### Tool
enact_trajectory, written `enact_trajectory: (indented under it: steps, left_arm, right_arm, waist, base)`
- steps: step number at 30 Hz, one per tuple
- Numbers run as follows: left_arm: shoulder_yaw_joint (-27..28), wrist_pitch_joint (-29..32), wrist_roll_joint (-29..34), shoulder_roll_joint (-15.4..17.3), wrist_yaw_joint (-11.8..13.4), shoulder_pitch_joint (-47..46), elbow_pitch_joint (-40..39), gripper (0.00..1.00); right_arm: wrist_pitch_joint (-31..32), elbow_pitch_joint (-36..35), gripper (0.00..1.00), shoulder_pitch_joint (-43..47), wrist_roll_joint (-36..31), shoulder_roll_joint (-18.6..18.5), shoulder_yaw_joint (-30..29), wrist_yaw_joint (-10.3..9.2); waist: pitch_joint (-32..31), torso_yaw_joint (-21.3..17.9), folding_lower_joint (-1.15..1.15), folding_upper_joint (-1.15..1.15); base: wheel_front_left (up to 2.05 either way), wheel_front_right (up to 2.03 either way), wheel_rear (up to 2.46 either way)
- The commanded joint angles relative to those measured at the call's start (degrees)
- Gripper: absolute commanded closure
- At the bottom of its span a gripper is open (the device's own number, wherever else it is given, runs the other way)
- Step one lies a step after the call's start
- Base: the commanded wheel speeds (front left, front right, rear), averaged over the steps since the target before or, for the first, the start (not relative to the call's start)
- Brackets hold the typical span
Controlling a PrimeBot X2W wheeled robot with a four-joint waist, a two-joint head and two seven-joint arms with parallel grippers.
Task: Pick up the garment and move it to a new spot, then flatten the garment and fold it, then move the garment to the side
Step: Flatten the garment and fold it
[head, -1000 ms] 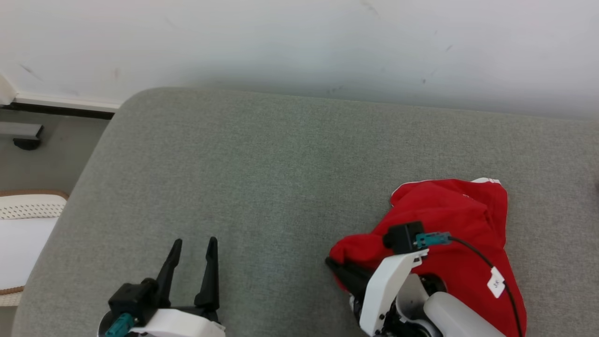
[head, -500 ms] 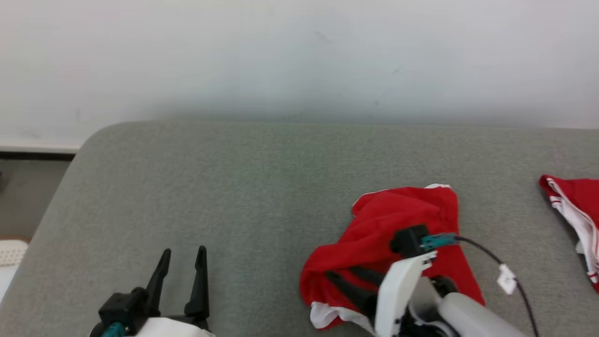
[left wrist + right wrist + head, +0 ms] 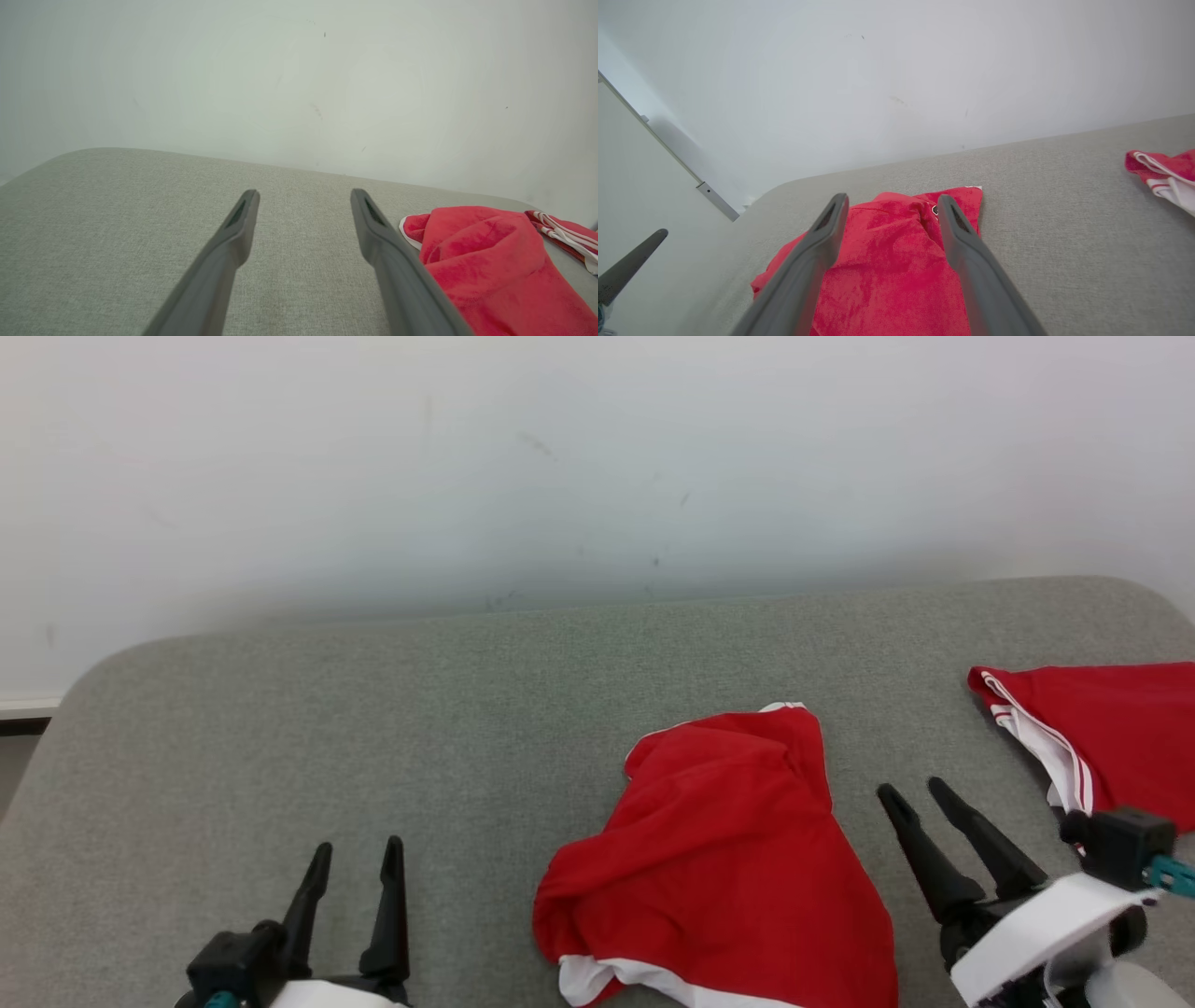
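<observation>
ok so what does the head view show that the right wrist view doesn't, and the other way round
Head view over the right wrist view: the white hem and both fingers of the open left gripper. Right wrist view over the head view: a pale panel with a metal strip. Both: the red garment, a second red garment, the grey cushion, the open right gripper.

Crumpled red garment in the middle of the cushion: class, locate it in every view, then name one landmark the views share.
Head view: red garment lower centre, on the grey cushion.
Left wrist view: red garment at lower right.
Right wrist view: red garment at lower centre.
Shared landmark: the striped garment at the right edge of each view.
</observation>
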Motion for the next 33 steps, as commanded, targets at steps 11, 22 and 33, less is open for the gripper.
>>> enact_trajectory:
  steps: [11, 22, 33]
  left_arm:
    - [0.3, 0.0, 0.8, 0.2, -1.2, 0.6, 0.2, 0.0]
    - [-5.4, 2.4, -4.1, 0.3, -3.7, -0.9, 6.9, 0.0]
    - [-12.0, 15.9, -10.5, 2.4, -4.5, -3.5, 10.7, 0.0]
  right_arm:
    - [-3.8, -2.4, 0.0, 10.9, -8.8, 4.4, -12.0, -0.12]
    - [-3.6, -5.2, 0.0, 12.9, -14.2, 8.4, -17.7, -0.12]
    - [-3.9, -5.0, 0.0, 13.0, -15.4, 10.6, -19.7, -0.12]
  waist:
    - [0.8, -1.9, 0.0, 0.0]
    - [1.4, -2.1, 0.0, 0.0]
    - [3.0, -5.1, 0.0, 0.0]
  base:
    - [0.0, 0.0, 0.0]
    - [0.0, 0.0, 0.0]
    - [0.0, 0.0, 0.0]
